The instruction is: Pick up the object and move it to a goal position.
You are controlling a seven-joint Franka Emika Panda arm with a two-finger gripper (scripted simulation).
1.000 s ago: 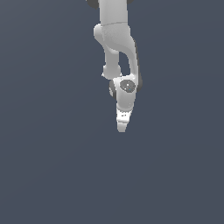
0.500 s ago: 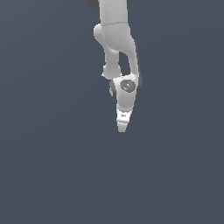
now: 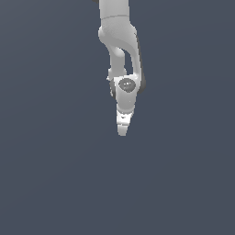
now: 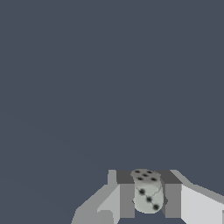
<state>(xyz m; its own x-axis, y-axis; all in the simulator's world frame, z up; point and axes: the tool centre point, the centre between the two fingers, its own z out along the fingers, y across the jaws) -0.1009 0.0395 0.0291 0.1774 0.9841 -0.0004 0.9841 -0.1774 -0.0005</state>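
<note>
The robot's gripper (image 4: 148,199) is closed on a small die (image 4: 148,197). The die is pale grey with black dots. In the wrist view it sits right between the two fingers (image 4: 126,200), and each finger touches one side of it. Three dots in a slanted row show on one face, and more dots show on the face next to it. The die's corners are round.

In the exterior view the white arm (image 3: 120,41) comes down from the top middle of the picture. The gripper (image 3: 122,131) points down at its end. The die cannot be seen in this view, because the hand looks like one narrow white tip.

There are no boxes, bowls or trays to see, so nothing is inside anything.

All around the arm is one flat, dark grey-blue ground (image 3: 50,174). It looks the same on the exterior view's left, on the exterior view's right, near and far. No edges or walls show on it.
</note>
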